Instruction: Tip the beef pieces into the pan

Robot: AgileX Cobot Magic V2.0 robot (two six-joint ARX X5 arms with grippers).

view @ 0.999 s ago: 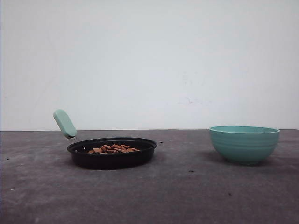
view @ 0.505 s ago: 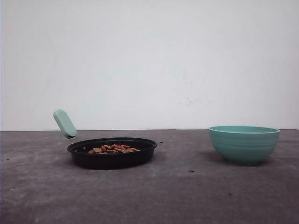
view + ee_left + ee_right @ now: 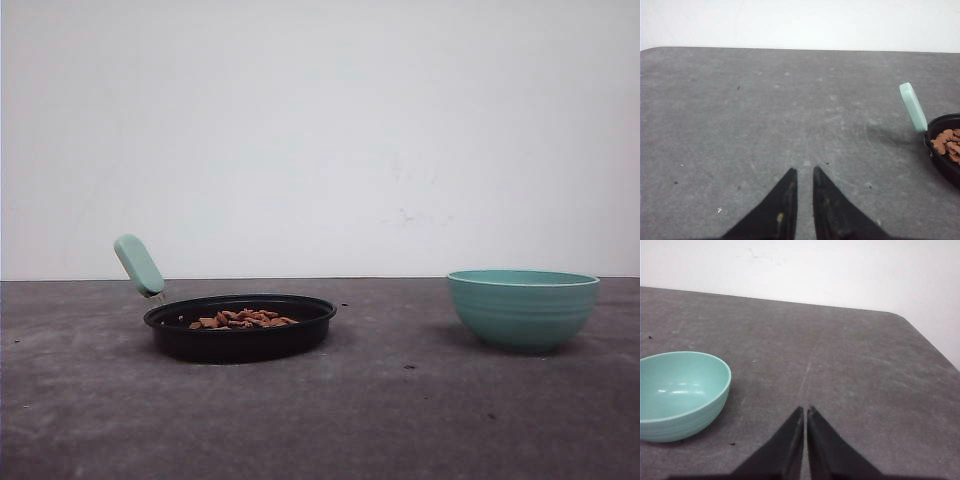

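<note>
Even, soft, bright light; faint shadows under the pan (image 3: 240, 328) and bowl (image 3: 523, 309) on the grey desk (image 3: 400, 420); slightly grainy, no glare

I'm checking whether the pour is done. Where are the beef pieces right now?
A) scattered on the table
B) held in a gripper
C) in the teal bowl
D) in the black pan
D: the beef pieces lie heaped inside the pan, while the teal bowl looks empty in the right wrist view.
</note>
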